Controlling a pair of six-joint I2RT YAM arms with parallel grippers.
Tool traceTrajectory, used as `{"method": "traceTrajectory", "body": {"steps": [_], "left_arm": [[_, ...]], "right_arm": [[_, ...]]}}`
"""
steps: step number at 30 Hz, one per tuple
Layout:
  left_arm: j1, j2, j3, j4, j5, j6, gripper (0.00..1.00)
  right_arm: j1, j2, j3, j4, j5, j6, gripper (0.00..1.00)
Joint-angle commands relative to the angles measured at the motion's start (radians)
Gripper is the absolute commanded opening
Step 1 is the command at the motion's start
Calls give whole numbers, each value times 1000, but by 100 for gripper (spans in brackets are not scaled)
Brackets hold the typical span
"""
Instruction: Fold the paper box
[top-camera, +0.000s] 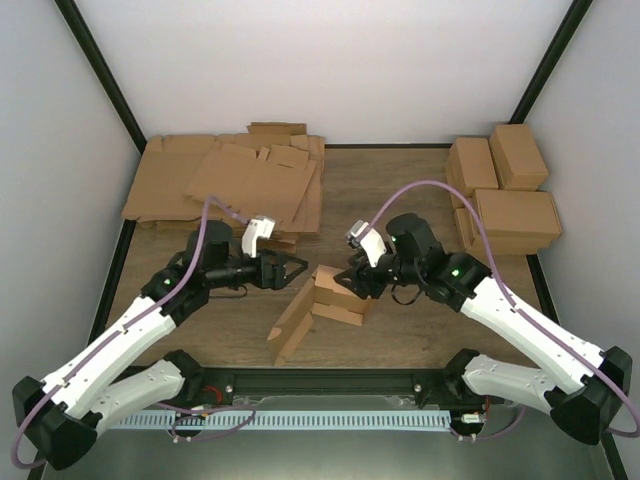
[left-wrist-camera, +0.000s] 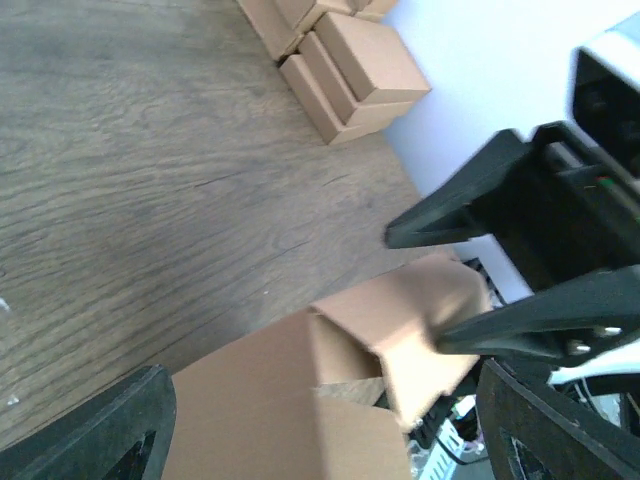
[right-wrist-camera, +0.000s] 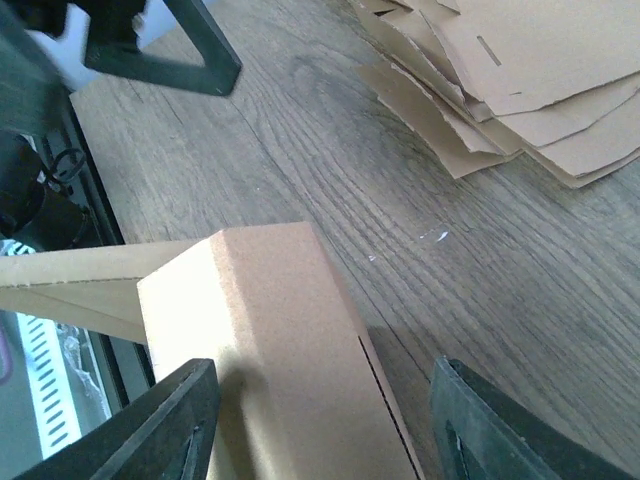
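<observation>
One wooden table (top-camera: 400, 200) fills most of the overhead view. At its upper left lies a wide heap of flat notched cardboard sheets (top-camera: 235, 180), fanned over one another. At the upper right sits a smaller cluster of closed brown cardboard boxes (top-camera: 510, 190), stacked against the wall.

Smaller again, the paper box (top-camera: 335, 295) stands in the lower centre of the overhead view, between the two arms. It is plain brown and unprinted, and only partly folded. Its right part rises as a low block of upright walls. A long narrow panel slopes away from that block toward the lower left and touches the table at its far end. In the right wrist view one wall shows as a doubled panel with a crisp vertical crease and a thin slit along its side face. In the left wrist view a side flap is bent over an open hollow.

The left gripper (top-camera: 296, 267) hangs just left of the box with its jaws spread wide and nothing between them.

The right gripper (top-camera: 350, 283) meets the box from the right. Its jaws stand apart astride the raised wall. One finger (right-wrist-camera: 170, 420) is against the cardboard and the other finger (right-wrist-camera: 510, 430) is clear of it, so the wall is straddled, not pinched.
</observation>
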Motion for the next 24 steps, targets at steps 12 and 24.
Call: {"method": "traceTrajectory", "body": {"steps": [12, 24], "left_arm": [[-299, 101, 177, -312, -349, 111, 84], [-300, 114, 186, -214, -339, 28, 69]], "right_arm": [[121, 45, 8, -19, 230, -126, 59], [298, 127, -6, -47, 538, -211, 48]]}}
